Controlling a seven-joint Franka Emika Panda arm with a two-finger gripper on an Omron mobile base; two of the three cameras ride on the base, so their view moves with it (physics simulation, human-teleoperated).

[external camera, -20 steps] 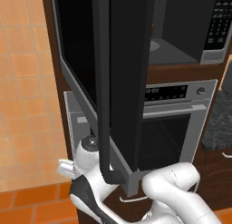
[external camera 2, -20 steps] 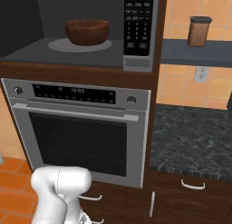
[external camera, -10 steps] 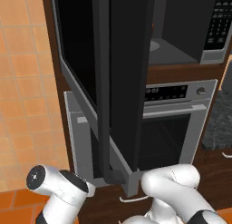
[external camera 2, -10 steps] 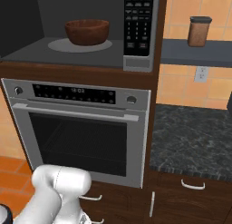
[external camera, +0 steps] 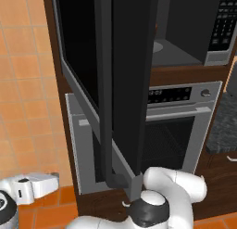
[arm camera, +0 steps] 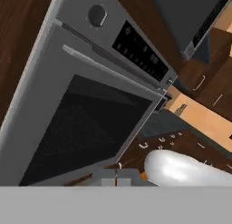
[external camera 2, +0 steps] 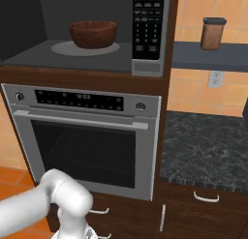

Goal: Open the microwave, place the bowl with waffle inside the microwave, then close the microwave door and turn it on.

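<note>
The microwave (external camera 2: 147,67) stands open above the oven. Its door (external camera: 132,79) is swung far out toward me, with its long black bar handle (external camera: 105,93) upright. Inside the grey cavity, the dark-brown bowl (external camera 2: 93,34) rests on the round turntable; its wall hides the waffle. The black keypad (external camera 2: 147,25) is to the right of the cavity. My gripper (arm camera: 116,180) is shut on nothing, low in front of the oven and well below the door. The white end of the arm (external camera: 32,187) lies at the lower left, clear of the handle.
A steel oven (external camera 2: 87,146) with a dark window and horizontal handle sits under the microwave. To the right is a dark granite counter (external camera 2: 206,148) with drawers below, and a brown jar (external camera 2: 213,33) on a shelf. An orange tiled wall (external camera: 23,84) is on the left.
The arm has dropped and swung left, away from the foot of the door handle, with the gripper staying shut. The door stays open and the bowl has not moved.
</note>
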